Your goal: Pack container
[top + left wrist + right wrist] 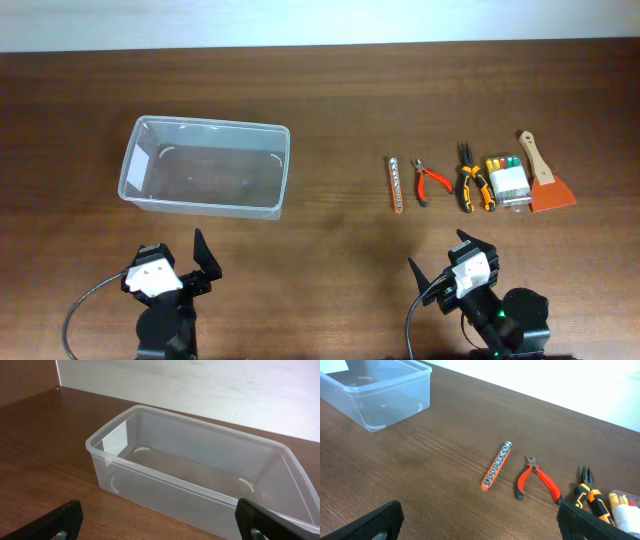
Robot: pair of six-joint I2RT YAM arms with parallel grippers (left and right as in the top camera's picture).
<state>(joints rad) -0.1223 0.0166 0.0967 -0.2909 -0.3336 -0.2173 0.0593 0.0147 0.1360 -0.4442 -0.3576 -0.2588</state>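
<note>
Left gripper [180, 262] and right gripper [438, 254] both spread wide, empty. Container [200, 206] empty, far left. Risk: thin red pliers [432, 182] slip when pinched, and close neighbours get knocked.

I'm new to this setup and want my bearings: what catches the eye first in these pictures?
The big, clear, empty container stands out on the left of the dark wooden table. To its right, well apart from it, lies a neat row of small tools: a socket rail, red pliers, orange-and-black pliers, a small tool pack and a scraper with a wooden handle.
</note>
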